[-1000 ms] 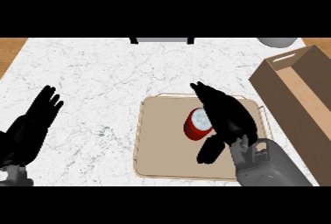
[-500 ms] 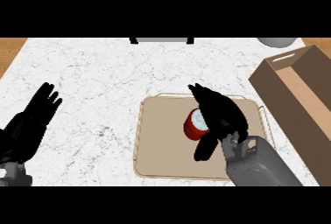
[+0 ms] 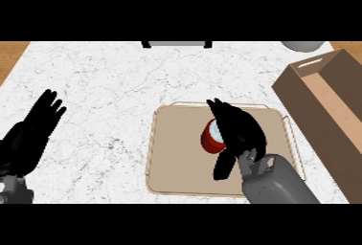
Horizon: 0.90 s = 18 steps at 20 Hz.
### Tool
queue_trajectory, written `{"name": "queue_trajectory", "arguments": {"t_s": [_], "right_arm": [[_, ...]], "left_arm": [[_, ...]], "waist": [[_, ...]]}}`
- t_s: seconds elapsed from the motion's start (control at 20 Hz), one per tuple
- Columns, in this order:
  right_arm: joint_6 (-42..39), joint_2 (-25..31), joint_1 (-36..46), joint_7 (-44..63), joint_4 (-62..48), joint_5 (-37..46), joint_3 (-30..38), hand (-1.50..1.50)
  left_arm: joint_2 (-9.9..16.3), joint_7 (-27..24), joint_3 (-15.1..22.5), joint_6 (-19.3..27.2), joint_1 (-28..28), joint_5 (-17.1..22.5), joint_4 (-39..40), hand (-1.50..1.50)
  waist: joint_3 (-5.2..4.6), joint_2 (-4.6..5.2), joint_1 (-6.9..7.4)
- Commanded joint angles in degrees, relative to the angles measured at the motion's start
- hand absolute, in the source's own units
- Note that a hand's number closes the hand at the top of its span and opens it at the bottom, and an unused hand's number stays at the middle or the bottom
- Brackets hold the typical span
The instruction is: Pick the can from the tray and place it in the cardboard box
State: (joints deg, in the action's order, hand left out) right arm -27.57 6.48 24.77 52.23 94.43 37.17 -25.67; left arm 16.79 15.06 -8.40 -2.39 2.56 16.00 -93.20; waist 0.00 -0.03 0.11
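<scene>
The can (image 3: pixel 211 138) lies on the tray (image 3: pixel 176 158), half hidden under my right hand (image 3: pixel 237 131), whose fingers are spread over it, not closed. I judge it light, stiff and slippery; I would grasp its round sides. The box (image 3: pixel 322 103) waits at 2 o'clock. My left hand (image 3: pixel 32 136) rests open at 9 o'clock.

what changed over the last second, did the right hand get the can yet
The right hand slid slightly left over the can, covering more of it; whether it grips the can cannot be told. The can, tray, cardboard box and resting left hand stayed put.
</scene>
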Motion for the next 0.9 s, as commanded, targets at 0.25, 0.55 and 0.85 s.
{"name": "queue_trajectory", "arguments": {"t_s": [0.25, 0.55, 0.85], "right_arm": [[-1.52, -2.73, -1.29, -2.26, -5.99, 4.85, 0.5, -1.5], [-0.19, -6.35, 0.5, -2.31, -10.31, 7.88, 0.91, -1.5], [1.8, -3.04, -3.25, -11.37, -13.18, 11.23, 3.33, -1.5]], "left_arm": [[-0.83, 0.23, -1.17, -1.73, -1.24, -0.71, -1.05, 0.0], [-2.19, 1.2, -1.53, -0.84, 1.65, -2.24, 0.91, 0.0], [-2.86, 0.22, -2.31, -2.62, -1.24, -2.42, -1.39, 0.0]], "waist": [[0.0, 0.01, 0.14], [0.0, 0.04, 0.04], [0.0, 0.03, 0.08]]}}
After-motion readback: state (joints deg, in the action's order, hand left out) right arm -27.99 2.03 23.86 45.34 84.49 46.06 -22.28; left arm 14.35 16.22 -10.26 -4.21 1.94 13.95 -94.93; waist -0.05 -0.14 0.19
